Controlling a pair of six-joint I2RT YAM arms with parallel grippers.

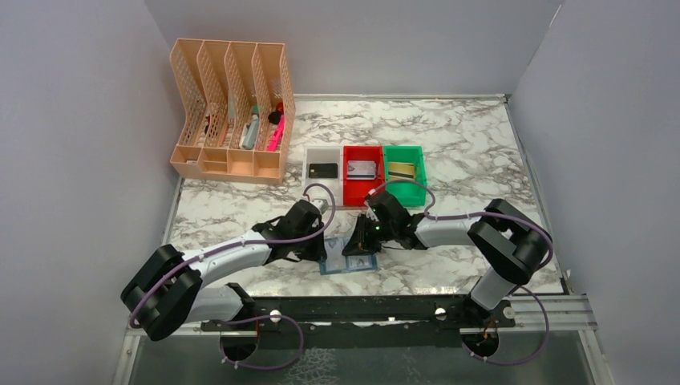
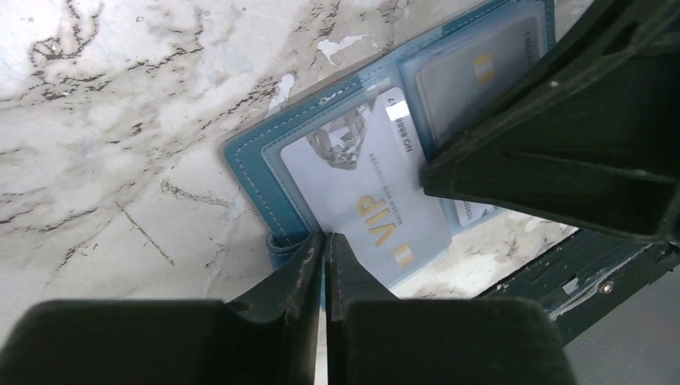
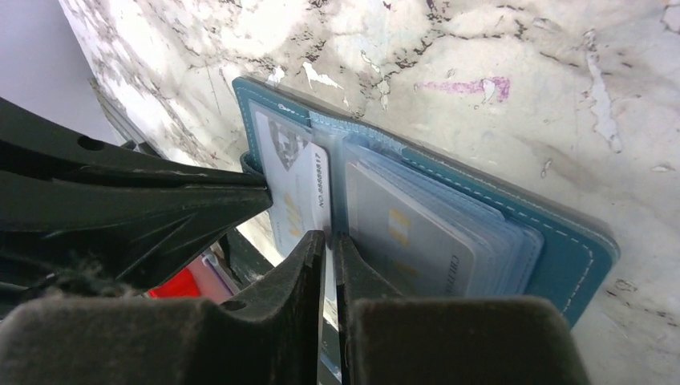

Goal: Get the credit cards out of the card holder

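The card holder, a blue bifold wallet, lies open on the marble near the table's front edge. A silver-grey VIP card sits in its left clear pocket. Another grey card sits in the stack of clear pockets on the other half. My left gripper is shut, its tips down on the wallet's edge by the strap loop. My right gripper is shut, its tips on the wallet's middle fold. I cannot see anything held between either pair of jaws. The two grippers stand close together over the wallet.
Three small bins stand behind the wallet: white with a black card, red with a silver card, green with a gold card. A peach mesh file rack stands at the back left. The table's front rail is just in front of the wallet.
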